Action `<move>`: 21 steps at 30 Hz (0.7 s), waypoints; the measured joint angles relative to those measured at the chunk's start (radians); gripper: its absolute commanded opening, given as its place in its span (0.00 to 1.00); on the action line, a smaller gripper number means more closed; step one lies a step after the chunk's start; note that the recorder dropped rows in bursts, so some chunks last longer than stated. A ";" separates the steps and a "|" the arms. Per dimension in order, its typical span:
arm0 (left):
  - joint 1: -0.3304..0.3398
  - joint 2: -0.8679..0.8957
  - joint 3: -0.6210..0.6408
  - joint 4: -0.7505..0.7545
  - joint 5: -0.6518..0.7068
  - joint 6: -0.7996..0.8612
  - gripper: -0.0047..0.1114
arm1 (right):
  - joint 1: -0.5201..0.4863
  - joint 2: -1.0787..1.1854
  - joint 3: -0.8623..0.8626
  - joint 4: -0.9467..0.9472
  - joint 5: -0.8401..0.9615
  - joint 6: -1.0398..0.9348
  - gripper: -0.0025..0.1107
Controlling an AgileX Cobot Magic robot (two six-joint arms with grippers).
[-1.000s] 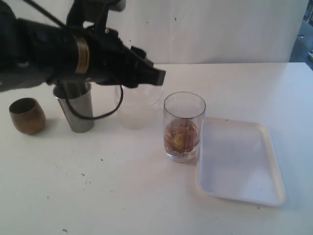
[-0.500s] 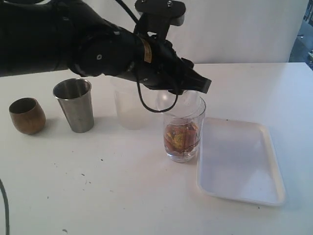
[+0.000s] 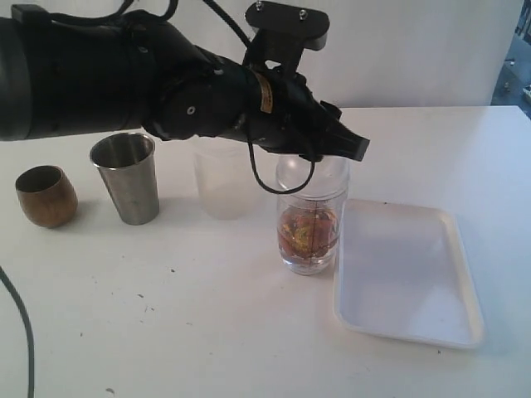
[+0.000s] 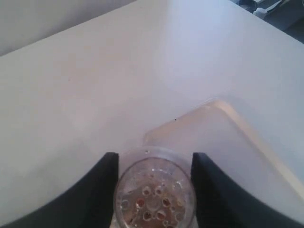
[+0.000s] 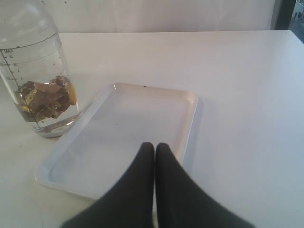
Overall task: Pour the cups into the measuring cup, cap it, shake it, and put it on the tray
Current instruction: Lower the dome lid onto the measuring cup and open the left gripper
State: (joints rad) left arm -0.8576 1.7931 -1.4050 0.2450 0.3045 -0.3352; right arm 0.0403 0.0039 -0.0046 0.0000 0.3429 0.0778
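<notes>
The measuring cup (image 3: 309,236) (image 5: 40,90) stands left of the tray (image 3: 406,274) (image 5: 128,128) and holds brown and yellow pieces at its bottom. My left gripper (image 3: 332,156) (image 4: 154,157) is shut on a clear perforated cap (image 3: 312,171) (image 4: 154,190), which sits right at the cup's mouth. The steel tumbler (image 3: 126,178) and the wooden cup (image 3: 46,195) stand upright at the left. In the right wrist view my right gripper (image 5: 155,145) is shut with nothing in it, over the near edge of the tray; the exterior view does not show it.
A frosted translucent cup (image 3: 217,186) stands behind and left of the measuring cup, under the left arm. The left arm spans the back of the white table from the left. A cable (image 3: 17,315) hangs at the left edge.
The left arm has swung right, from above the frosted cup to above the measuring cup, and brought the clear cap down to the cup's mouth. Cups and tray have stayed put.
</notes>
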 measured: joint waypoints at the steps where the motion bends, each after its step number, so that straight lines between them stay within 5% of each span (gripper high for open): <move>1: 0.000 0.005 -0.002 0.002 -0.004 0.000 0.04 | 0.000 0.000 0.000 0.000 0.000 0.000 0.02; 9: 0.000 0.024 -0.006 0.004 -0.022 0.017 0.06 | 0.000 0.000 0.000 0.000 0.000 0.000 0.02; 17: 0.000 0.024 -0.006 0.002 -0.025 0.019 0.51 | 0.000 0.000 0.000 0.000 0.000 0.000 0.02; 21: 0.000 0.026 -0.006 0.002 -0.007 0.021 0.56 | 0.000 0.000 0.000 0.000 0.000 0.000 0.02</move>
State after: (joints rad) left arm -0.8576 1.8190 -1.4113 0.2474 0.2976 -0.3141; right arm 0.0403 0.0039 -0.0046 0.0000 0.3429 0.0778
